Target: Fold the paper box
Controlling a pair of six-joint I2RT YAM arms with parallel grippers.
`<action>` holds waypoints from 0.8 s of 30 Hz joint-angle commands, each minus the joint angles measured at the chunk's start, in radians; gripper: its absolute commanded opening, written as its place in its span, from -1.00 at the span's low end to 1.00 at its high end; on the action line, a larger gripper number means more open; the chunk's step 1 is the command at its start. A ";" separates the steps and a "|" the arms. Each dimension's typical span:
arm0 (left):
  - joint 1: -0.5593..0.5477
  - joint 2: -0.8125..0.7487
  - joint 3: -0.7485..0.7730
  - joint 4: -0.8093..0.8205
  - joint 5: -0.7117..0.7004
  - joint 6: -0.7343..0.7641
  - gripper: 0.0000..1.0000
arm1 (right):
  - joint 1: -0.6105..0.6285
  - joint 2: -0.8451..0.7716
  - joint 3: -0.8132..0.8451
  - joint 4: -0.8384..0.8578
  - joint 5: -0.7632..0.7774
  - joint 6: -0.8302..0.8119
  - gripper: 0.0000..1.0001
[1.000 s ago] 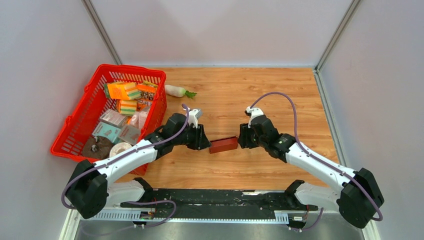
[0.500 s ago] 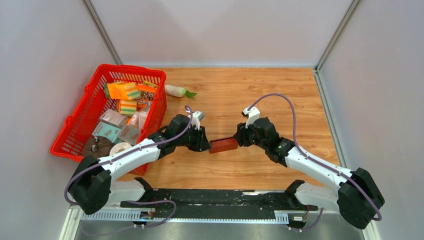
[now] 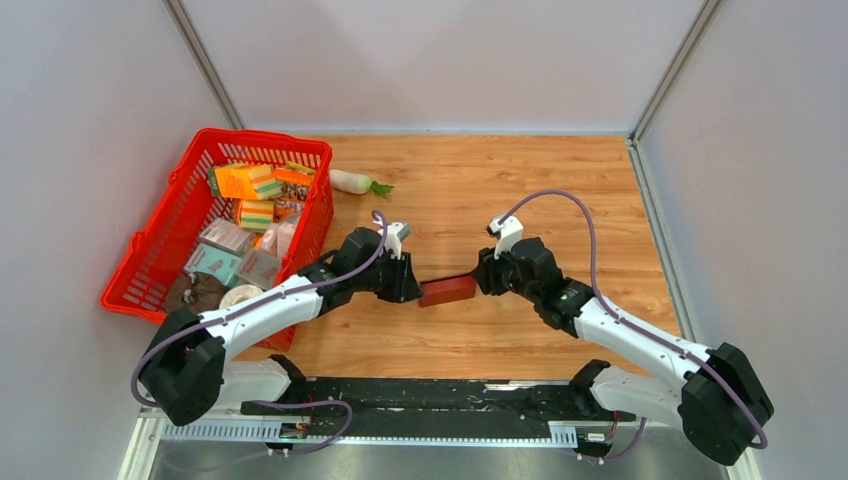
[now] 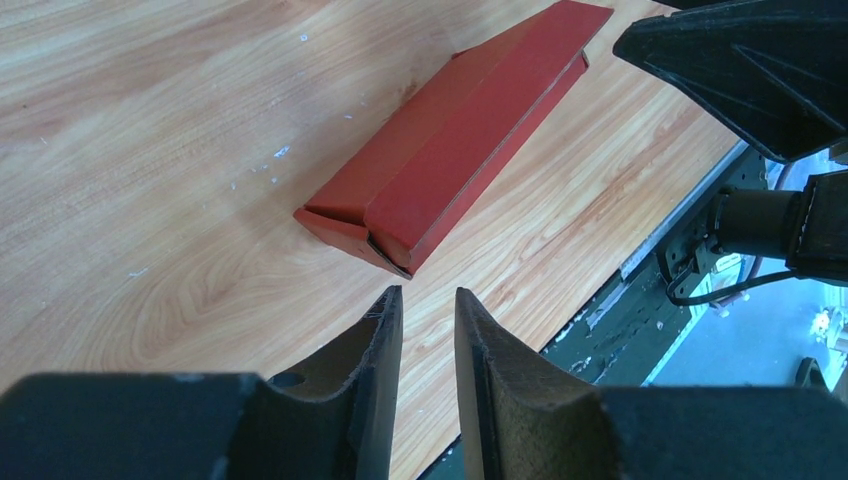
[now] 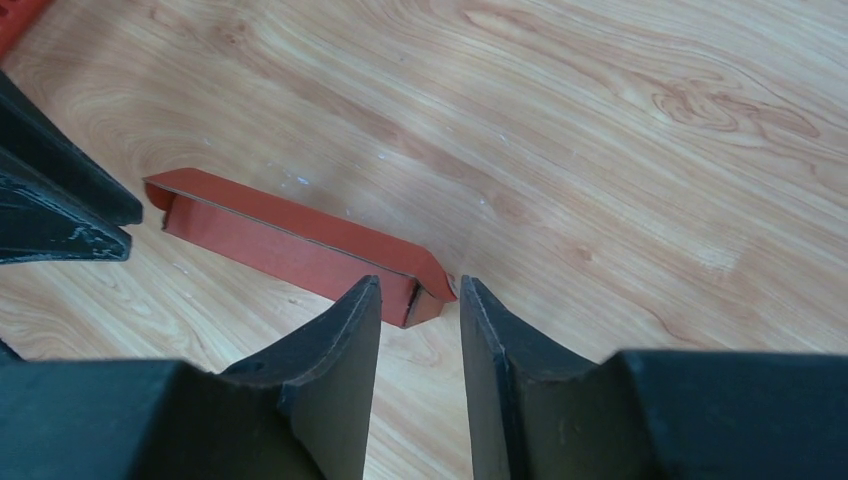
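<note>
Left gripper (image 4: 426, 293) and right gripper (image 5: 419, 283), both slightly parted and empty, bracket the paper box (image 4: 450, 140). Push unevenly and you may skid or crush it.

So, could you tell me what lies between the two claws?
The dark red cardboard paper box lies between the left claw and right claw, one at each end, clearest in the top view.

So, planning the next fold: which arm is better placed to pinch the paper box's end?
Right, probably. The right gripper, open, flanks one end of the paper box; the left gripper, also open, sits just at the other end.
</note>
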 commanded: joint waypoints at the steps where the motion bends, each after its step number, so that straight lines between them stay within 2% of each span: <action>1: -0.003 0.009 0.043 0.016 0.006 -0.001 -0.35 | -0.012 0.023 -0.001 0.014 0.021 -0.034 -0.26; 8: -0.003 0.015 0.041 0.016 0.009 -0.002 -0.37 | -0.011 0.054 0.002 0.069 0.010 -0.059 -0.36; 11: -0.003 0.019 0.046 0.016 0.016 -0.001 -0.41 | -0.012 0.051 -0.021 0.122 -0.054 -0.077 -0.37; 24: -0.005 0.038 0.051 0.017 0.011 0.004 -0.43 | -0.012 0.074 -0.026 0.149 -0.007 -0.082 -0.55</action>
